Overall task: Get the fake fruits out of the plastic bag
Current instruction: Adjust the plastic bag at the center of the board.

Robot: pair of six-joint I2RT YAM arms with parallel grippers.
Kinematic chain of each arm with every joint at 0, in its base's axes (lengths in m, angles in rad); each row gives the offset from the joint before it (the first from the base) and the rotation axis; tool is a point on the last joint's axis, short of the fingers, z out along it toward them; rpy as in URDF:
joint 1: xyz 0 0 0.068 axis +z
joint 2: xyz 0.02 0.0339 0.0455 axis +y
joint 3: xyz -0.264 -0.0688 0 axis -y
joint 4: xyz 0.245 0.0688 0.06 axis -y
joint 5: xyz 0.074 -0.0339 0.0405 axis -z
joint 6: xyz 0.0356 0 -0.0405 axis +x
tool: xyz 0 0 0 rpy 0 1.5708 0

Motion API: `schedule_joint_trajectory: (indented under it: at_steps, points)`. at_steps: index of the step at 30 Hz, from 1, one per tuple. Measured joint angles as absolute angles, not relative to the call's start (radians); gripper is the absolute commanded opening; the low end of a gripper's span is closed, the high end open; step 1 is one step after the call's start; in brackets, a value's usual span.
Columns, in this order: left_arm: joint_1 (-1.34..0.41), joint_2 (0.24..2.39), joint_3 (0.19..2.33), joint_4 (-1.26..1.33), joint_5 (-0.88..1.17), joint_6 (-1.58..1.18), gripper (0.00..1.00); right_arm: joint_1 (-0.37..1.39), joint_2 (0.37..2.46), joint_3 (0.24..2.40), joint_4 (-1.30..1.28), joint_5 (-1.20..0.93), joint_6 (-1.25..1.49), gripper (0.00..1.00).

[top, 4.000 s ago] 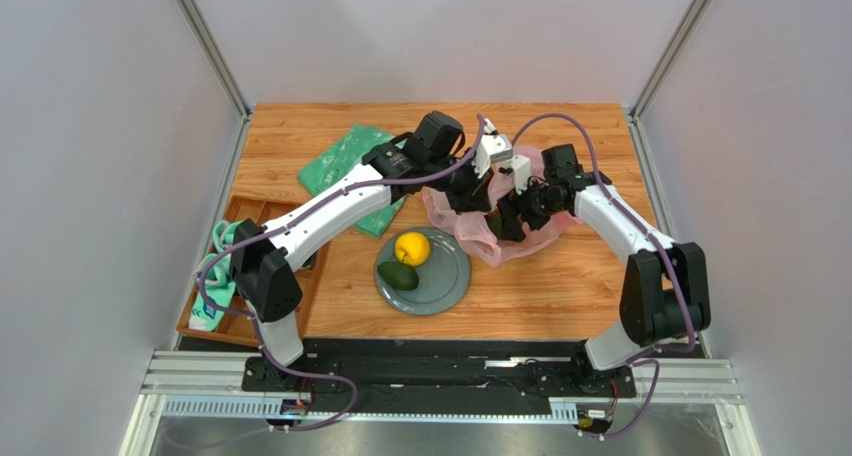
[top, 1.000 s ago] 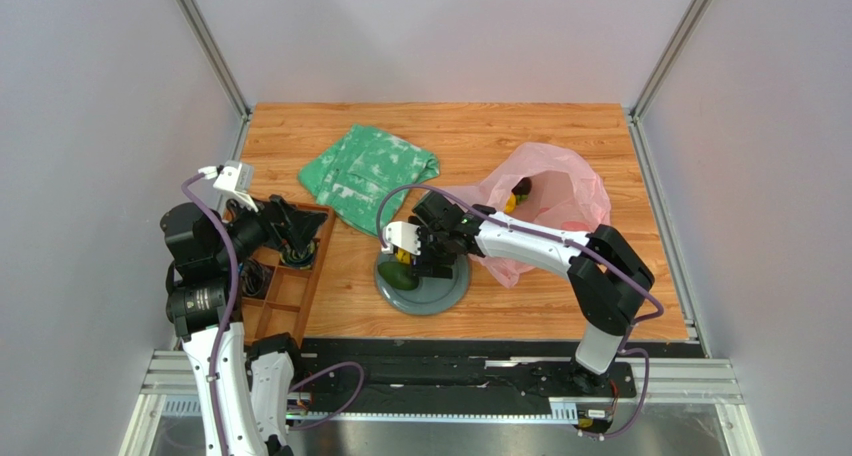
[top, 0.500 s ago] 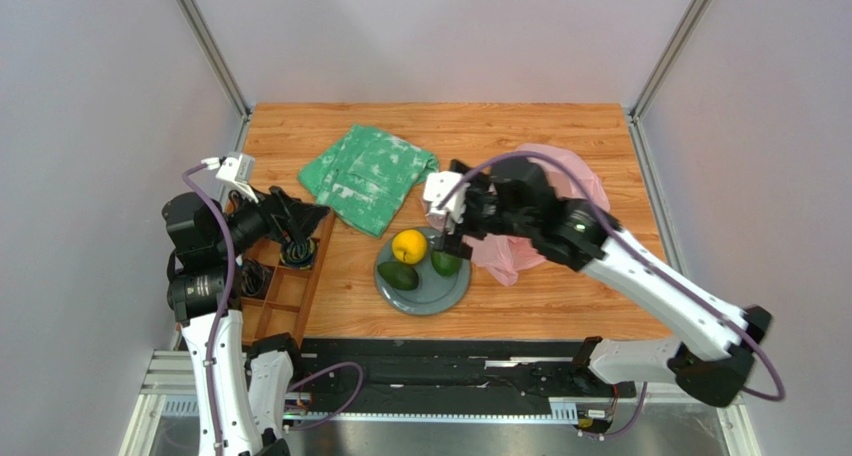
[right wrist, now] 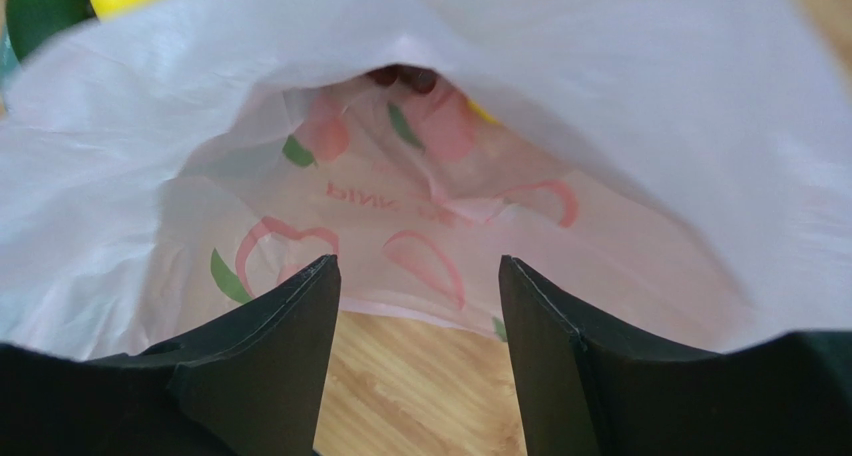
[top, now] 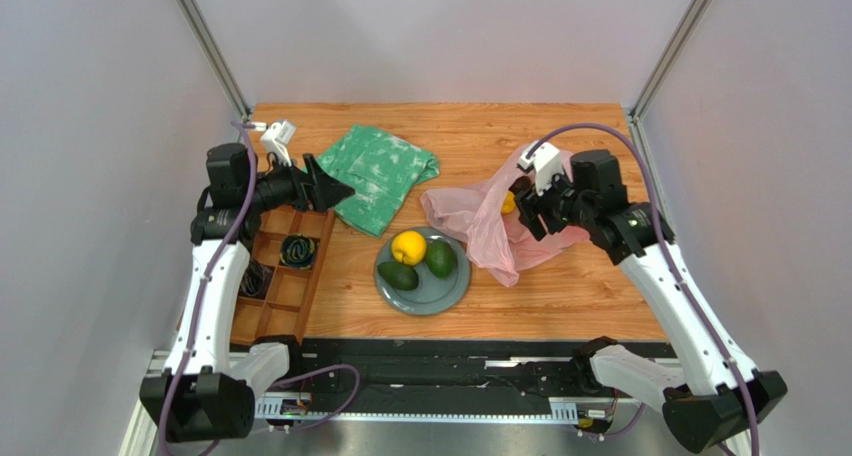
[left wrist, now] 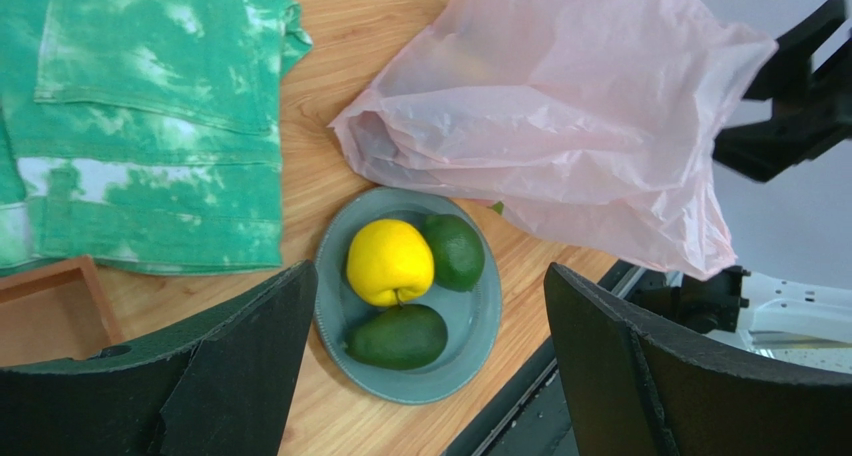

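Note:
A grey-blue plate [top: 455, 286] [left wrist: 490, 321] holds three fake fruits: a yellow citrus [top: 410, 247] [left wrist: 390, 261], a dark green avocado [top: 398, 275] [left wrist: 398, 336] and a second green one [top: 440, 258] [left wrist: 455, 251]. The pink plastic bag [top: 480, 221] [left wrist: 560, 126] [right wrist: 400, 206] lies to the plate's right, its mouth facing my right gripper [top: 528, 214] [right wrist: 418, 261], which is open and empty at the opening. Deep inside show a dark purple-red grape bunch [right wrist: 405, 76] and a small yellow fruit [top: 508, 203] [right wrist: 480, 111]. My left gripper [top: 328, 188] [left wrist: 428, 271] hangs open and empty, high at the left.
A green patterned cloth bag [top: 375, 176] [left wrist: 150, 126] lies flat at the back left, just beside the left fingers. A wooden compartment tray [top: 285, 296] with a dark coiled cord [top: 296, 248] sits at the table's left edge.
My right gripper left the second green fruit on the plate and swung right to the bag's mouth. My left arm rose from the tray toward the green cloth.

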State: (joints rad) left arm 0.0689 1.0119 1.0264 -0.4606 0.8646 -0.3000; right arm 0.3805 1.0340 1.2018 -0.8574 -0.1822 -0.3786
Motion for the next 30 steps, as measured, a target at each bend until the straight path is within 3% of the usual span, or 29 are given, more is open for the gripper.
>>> schedule_joint_trajectory:
  at_steps: [5, 12, 15, 17, 25, 30]
  points:
    - [0.045, 1.175, 1.183, -0.46, 0.823, -0.259, 0.92, 0.381, 1.177, 1.116, -0.831, -0.184, -0.362, 0.74]
    - [-0.047, 1.282, 1.286, -0.535, 0.77, -0.13, 0.9, 0.37, 1.45, 1.214, -0.782, -0.136, -0.353, 0.75]
    - [-0.112, 1.322, 1.326, -0.564, 0.737, -0.083, 0.99, 0.349, 1.551, 1.278, -0.765, -0.112, -0.36, 0.78]
    - [-0.198, 1.357, 1.377, -0.588, 0.705, -0.049, 0.99, 0.323, 1.6, 1.314, -0.768, -0.104, -0.372, 0.81]
    - [-0.619, 1.516, 1.623, -0.604, 0.599, 0.076, 0.99, 0.212, 1.584, 1.364, -0.839, -0.239, -0.393, 0.83]
    - [-0.681, 1.669, 1.73, -0.575, 0.575, 0.013, 0.99, 0.216, 1.457, 1.315, -0.863, -0.302, -0.386, 0.84]
